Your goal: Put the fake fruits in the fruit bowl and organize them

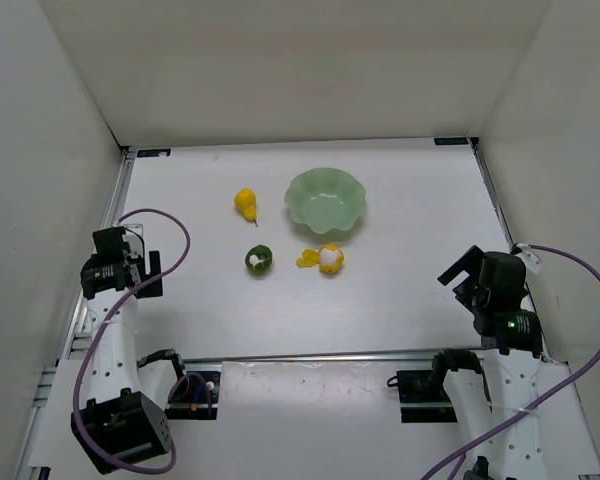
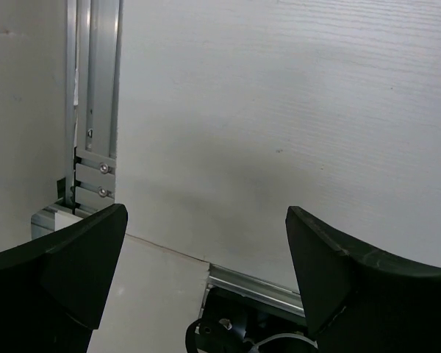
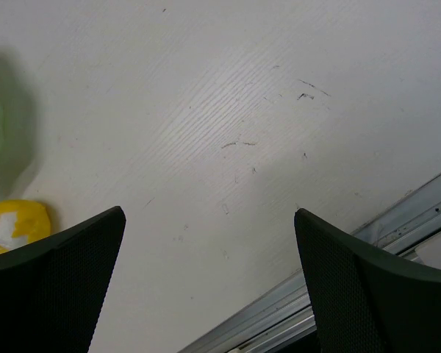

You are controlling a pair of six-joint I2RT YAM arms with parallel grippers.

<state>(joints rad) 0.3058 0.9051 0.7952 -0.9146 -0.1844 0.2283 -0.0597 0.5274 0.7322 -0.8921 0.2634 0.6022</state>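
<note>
No pick begun, I judge. My left gripper [image 2: 206, 220] and right gripper [image 3: 209, 217] both gape, empty. Peeled fruit [image 3: 13, 226] lies forward-left of the right one, just beside the fruit bowl [image 1: 326, 198]. Pear [image 1: 245, 203] and green fruit [image 1: 259, 259] lie nearer the left. Next: reach out and straddle the peeled fruit.

A white table [image 1: 400, 310] filled the middle of the frame, boxed by pale walls [image 1: 280, 60] at top and sides. A metal rail [image 1: 320, 356] crossed the lower part, and a second rail [image 1: 121, 198] ran up the left. The tabletop bore faint scuffs [image 3: 239, 143].
</note>
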